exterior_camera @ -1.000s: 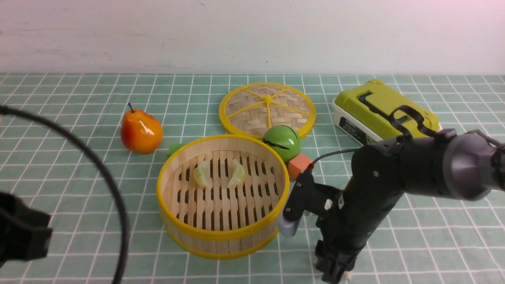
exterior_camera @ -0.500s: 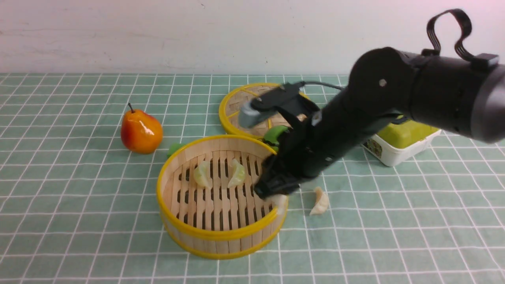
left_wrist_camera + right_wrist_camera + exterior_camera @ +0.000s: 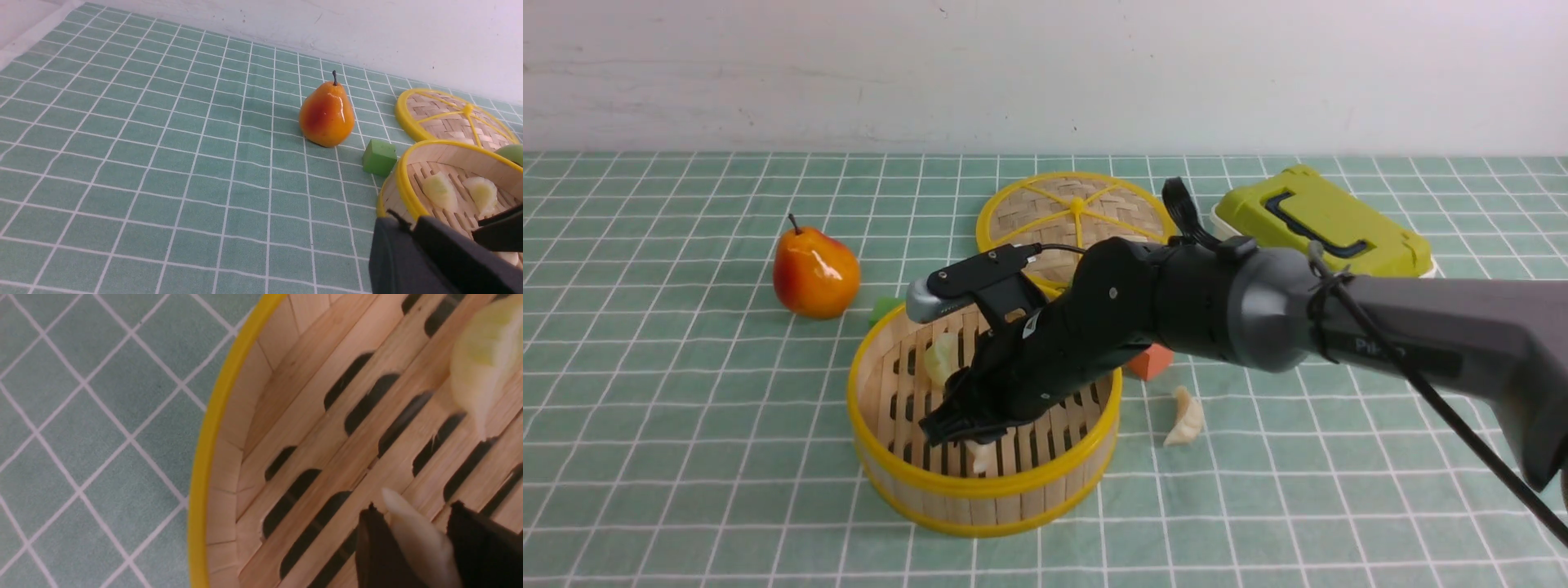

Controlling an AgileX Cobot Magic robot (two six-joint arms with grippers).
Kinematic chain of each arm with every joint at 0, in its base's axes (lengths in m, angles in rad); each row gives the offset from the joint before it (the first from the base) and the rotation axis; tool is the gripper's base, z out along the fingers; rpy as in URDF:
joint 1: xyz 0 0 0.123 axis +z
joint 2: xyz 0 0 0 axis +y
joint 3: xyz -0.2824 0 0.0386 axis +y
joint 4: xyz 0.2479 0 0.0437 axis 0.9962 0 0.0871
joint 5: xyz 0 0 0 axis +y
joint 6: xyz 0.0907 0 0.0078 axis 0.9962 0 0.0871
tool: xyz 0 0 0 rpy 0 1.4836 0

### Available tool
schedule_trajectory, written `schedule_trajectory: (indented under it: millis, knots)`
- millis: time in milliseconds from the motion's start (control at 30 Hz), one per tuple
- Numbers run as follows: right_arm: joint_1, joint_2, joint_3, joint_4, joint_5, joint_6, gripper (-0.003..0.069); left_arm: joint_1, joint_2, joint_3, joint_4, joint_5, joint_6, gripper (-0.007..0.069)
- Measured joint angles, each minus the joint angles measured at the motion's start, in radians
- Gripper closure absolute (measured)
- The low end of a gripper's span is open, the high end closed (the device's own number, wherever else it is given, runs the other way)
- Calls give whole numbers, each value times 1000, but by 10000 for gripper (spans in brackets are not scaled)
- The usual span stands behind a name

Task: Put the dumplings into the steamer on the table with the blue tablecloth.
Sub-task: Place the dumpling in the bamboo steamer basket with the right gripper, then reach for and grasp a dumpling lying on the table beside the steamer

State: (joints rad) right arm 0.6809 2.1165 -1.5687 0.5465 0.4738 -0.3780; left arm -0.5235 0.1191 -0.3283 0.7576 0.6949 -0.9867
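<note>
The steamer [image 3: 980, 486] stands mid-table on the blue tablecloth [image 3: 686, 408]. My right gripper [image 3: 968, 437] reaches down inside it, shut on a cream-white dumpling [image 3: 982, 456] just above the slatted floor. In the right wrist view the dumpling [image 3: 412, 535] sits between the dark fingers [image 3: 369, 539]. A yellow-green dumpling [image 3: 939, 359] lies in the steamer; the arm hides the second one there, but both [image 3: 439, 190] show in the left wrist view. Another cream dumpling [image 3: 1184, 418] lies on the cloth to the right. My left gripper [image 3: 412, 218] is shut and empty, left of the steamer.
A pear [image 3: 815, 273] and a green block [image 3: 882, 309] are left of the steamer. The woven lid [image 3: 1078, 216] lies behind it. An orange block [image 3: 1150, 361] sits at its right side. A green-lidded box [image 3: 1327, 220] stands at the back right.
My right arm rose from the front-right cloth with the cream dumpling, swung left over the steamer's rim and lowered inside. My left arm has left the front view.
</note>
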Motion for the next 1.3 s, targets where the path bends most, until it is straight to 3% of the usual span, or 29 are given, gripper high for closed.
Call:
schedule_trajectory:
  millis: [233,400,500,600,667,800,1033,1300]
  knots:
    - [0,-5,-15,3,4,53,240,0,0,0,1,-1,-2,559]
    - [-20,-92,-62,-54,64,78,176,0,0,0,3,0,-3,553]
    - [-56,-162,-72,-127,122,116,173,0,0,0,3,1,-3,551]
    - [-135,-223,-80,-243,219,238,176,0,0,0,3,2,-3,548]
    - [-216,-237,-55,-363,311,399,187,0,0,0,4,2,-3,548]
    - [-290,-213,92,-479,292,578,205,0,0,0,5,2,-3,548]
    - [-299,-176,260,-443,67,652,223,0,0,0,8,1,-3,543]
    - [-299,-151,261,-414,1,653,225,0,0,0,10,1,-3,538]
